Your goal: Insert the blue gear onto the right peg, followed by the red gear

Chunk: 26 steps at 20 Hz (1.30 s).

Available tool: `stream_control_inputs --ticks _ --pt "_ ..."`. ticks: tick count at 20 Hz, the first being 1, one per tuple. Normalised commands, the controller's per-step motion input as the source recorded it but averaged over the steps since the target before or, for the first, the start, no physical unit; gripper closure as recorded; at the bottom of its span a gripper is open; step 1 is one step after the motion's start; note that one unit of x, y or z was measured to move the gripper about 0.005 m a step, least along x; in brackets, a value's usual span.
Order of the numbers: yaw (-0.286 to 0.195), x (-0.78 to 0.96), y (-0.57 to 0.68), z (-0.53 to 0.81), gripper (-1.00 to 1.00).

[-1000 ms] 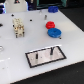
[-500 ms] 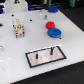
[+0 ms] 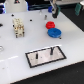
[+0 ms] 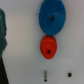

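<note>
The blue gear [image 3: 54, 33] lies flat on the white table, and the smaller red gear [image 3: 50, 24] lies just behind it. The wrist view shows both from above, the blue gear [image 4: 52, 16] close beside the red gear [image 4: 48, 46]. The white black-bordered plate [image 3: 59, 54] lies nearer the front. On it stand the right peg [image 3: 52, 50] and a shorter pin [image 3: 36, 57]. My gripper [image 3: 53, 16] hangs above and behind the gears, touching neither. It is too blurred to show how its jaws stand, and nothing shows in it.
A pale blocky object [image 3: 18, 27] stands on the table at the exterior view's left. Dark background runs behind the table's far edge. A dark blurred shape [image 4: 2, 35] fills one edge of the wrist view.
The arm has come down into view at the back above the gears. The gears and the plate have not moved.
</note>
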Motion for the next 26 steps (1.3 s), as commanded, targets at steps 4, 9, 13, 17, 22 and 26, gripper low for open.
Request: stream_control_inputs --ticks 4,9,13,17,22,26 --pt "0.000 -0.22 0.10 -0.56 -1.00" --pt "0.000 -0.26 -0.03 -0.53 -1.00" --pt "0.000 -0.29 -0.20 -0.47 -1.00" --pt "0.000 -0.28 -0.18 -0.44 -1.00" --pt "0.000 -0.32 -0.16 -0.39 -1.00" --pt "0.000 -0.37 0.01 -0.26 1.00"
